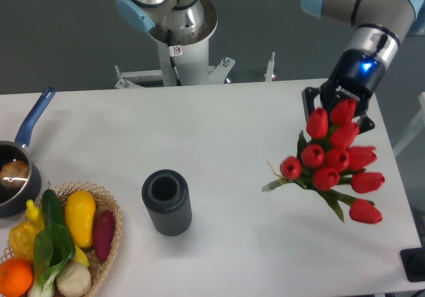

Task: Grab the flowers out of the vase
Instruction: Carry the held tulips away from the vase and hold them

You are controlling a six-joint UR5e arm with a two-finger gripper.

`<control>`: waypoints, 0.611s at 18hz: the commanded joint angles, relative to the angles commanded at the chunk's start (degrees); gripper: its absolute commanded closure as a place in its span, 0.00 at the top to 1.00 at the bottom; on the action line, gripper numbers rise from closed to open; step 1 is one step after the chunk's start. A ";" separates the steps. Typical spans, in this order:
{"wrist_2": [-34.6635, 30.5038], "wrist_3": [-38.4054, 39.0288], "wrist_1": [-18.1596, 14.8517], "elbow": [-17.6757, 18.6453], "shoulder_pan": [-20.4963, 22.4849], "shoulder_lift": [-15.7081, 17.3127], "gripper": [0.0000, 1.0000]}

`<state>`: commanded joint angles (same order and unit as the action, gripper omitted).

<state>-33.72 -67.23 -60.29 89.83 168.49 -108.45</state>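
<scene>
The flowers (pixel 335 164) hang over the right side of the desk (pixel 219 124), well apart from the vase (pixel 167 202), which stands upright with its round mouth bare. The bunch lies tilted, its long axis running from the cut stem ends at the lower left, near the middle of the desk's right half, up and rightward to the red buds. The buds fan out toward the right edge, with one drooping lowest at the far right. The hand (pixel 339 107) comes down from above and behind the bunch, its fingers mostly hidden by the topmost buds; it seems to be pinching the flowers among the heads, though the grip itself cannot be made out clearly. At the left edge of the desk sit a saucepan (pixel 14 171) with a blue handle and a woven basket (pixel 106 204) of vegetables.
</scene>
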 joint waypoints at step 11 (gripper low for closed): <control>-32.87 -13.44 -0.88 -2.90 -5.79 -1.58 0.00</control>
<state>-66.59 -80.67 -61.17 86.93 162.70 -110.04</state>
